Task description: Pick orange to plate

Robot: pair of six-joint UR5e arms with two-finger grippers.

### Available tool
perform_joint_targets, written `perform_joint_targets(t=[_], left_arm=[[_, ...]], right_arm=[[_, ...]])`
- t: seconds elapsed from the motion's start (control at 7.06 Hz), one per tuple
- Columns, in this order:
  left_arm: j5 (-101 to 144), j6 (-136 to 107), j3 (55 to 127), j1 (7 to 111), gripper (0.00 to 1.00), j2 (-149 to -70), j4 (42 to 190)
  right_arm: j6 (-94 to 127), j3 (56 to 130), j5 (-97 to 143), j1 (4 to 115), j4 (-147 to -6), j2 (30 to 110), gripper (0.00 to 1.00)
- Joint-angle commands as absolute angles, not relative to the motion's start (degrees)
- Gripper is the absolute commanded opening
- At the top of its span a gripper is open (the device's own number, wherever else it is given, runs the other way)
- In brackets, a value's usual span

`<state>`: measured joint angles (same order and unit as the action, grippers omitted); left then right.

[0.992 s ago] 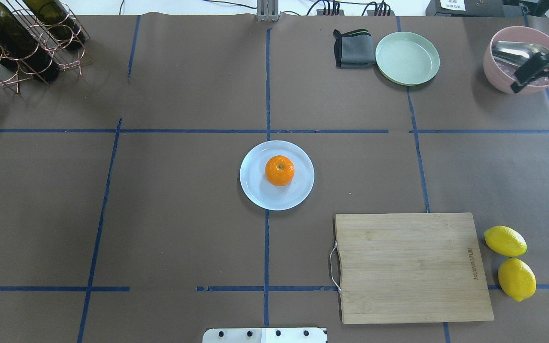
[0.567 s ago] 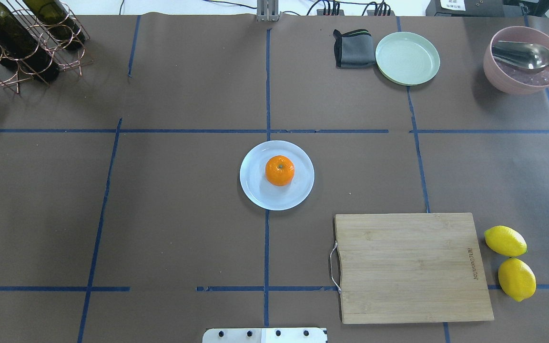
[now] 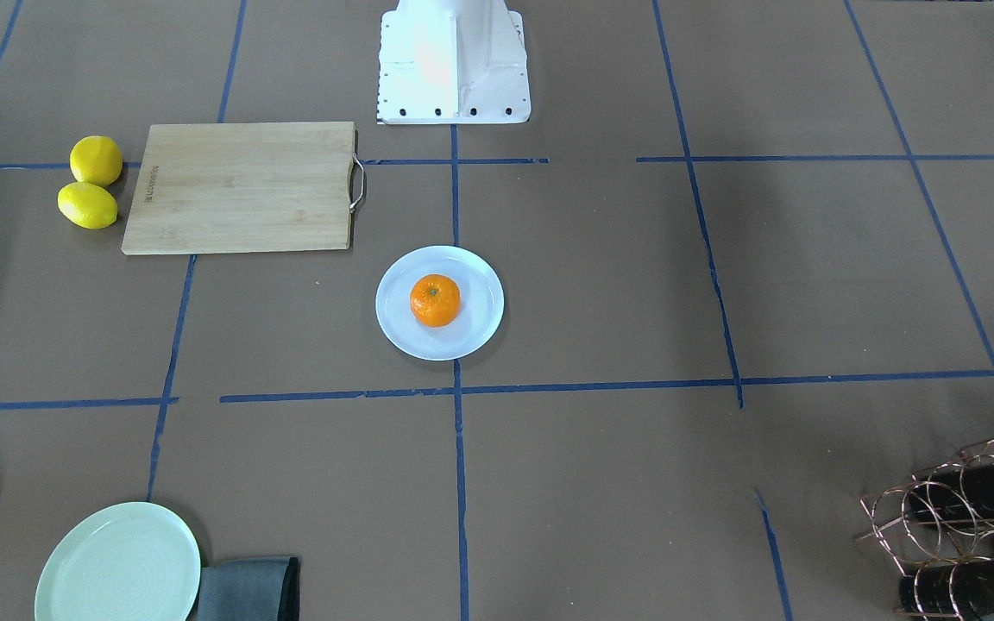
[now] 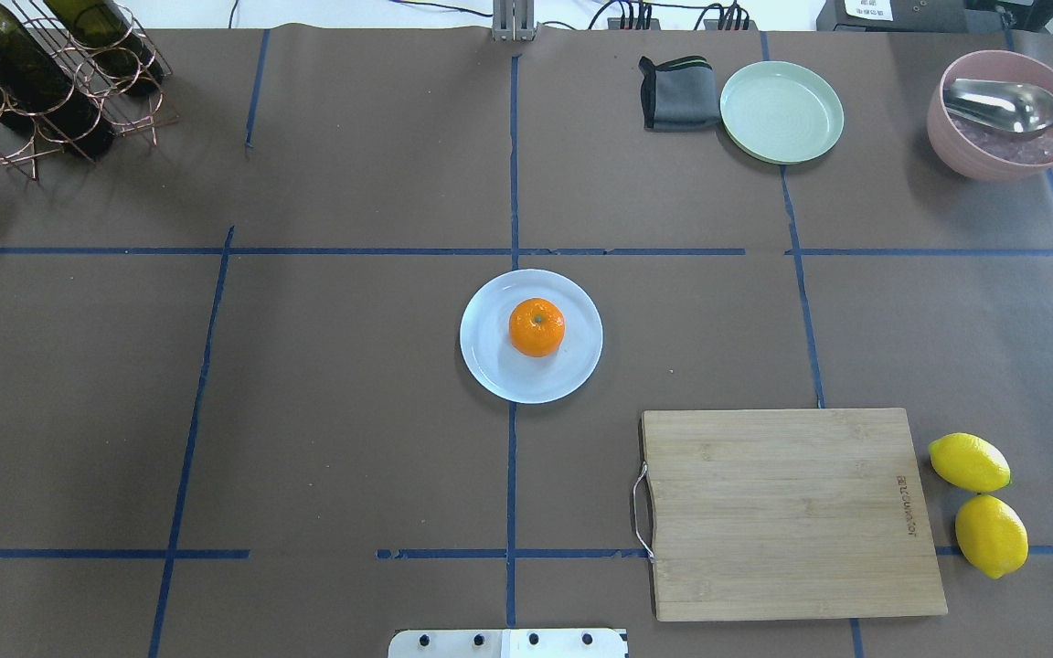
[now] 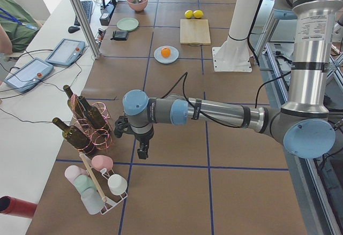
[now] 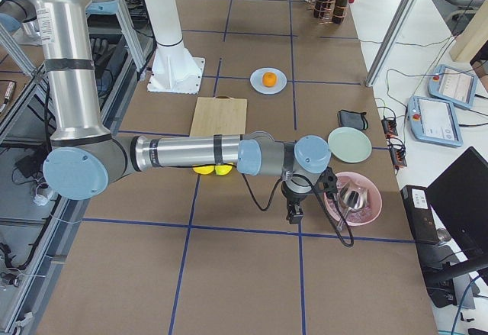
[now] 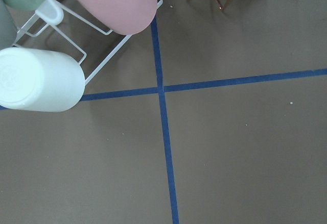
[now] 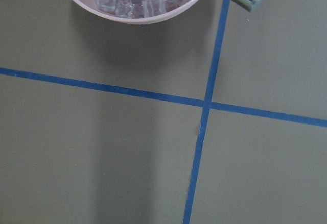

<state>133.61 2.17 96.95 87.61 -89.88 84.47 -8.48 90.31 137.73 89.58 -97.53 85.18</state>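
The orange (image 4: 537, 327) rests stem-up in the middle of the pale bluish-white plate (image 4: 491, 364) at the table's centre, also seen in the front-facing view as the orange (image 3: 435, 300) on the plate (image 3: 477, 325). Nothing touches it. My left gripper (image 5: 142, 152) hangs far off at the table's left end by the bottle rack; my right gripper (image 6: 293, 214) hangs at the right end beside the pink bowl. Both show only in the side views, and both are open. The wrist views show cups in a rack on the left, the pink bowl on the right, and no fingers.
A wooden cutting board (image 4: 787, 512) lies front right with two lemons (image 4: 969, 461) beside it. At the back right are a light green plate (image 4: 781, 111), a grey cloth (image 4: 677, 91) and a pink bowl (image 4: 956, 151) with a spoon. A bottle rack (image 4: 42, 82) stands back left.
One second ago my right gripper hung over the pink bowl at the overhead view's right edge; it has since left that view. The orange and plate have not moved.
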Motion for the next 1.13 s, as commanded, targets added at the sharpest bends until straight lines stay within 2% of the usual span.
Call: perform_joint_targets(t=[0.0,0.99], left_arm=[[133.6,2.2,96.7,88.1,1.0,-88.6,84.5],[133.9,1.7,96.9,92.5,1.0,-86.7,84.8]], right_arm=[[-8.3,91.4,138.2,91.6,-97.4,86.6,1.0],[-3.6,92.7,138.1,91.6,-96.6,86.9,1.0]])
